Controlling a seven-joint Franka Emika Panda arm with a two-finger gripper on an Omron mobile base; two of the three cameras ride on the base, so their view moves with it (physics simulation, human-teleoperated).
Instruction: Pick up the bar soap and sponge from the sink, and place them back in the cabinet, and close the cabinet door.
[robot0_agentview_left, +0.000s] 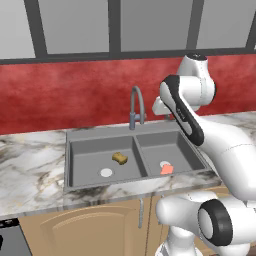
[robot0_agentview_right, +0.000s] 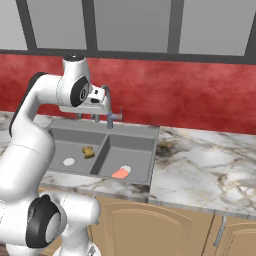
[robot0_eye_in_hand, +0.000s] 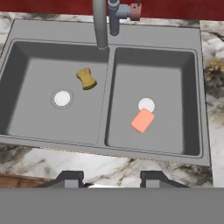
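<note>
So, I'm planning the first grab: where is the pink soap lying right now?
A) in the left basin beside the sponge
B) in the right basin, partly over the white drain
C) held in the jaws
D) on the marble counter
B: the soap lies in the sink's right basin, overlapping the drain, while the sponge sits in the left one.

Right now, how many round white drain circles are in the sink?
2. One white drain sits in the left basin of the sink, near the sponge. The other white drain is in the right basin, partly covered by the bar soap.
</note>
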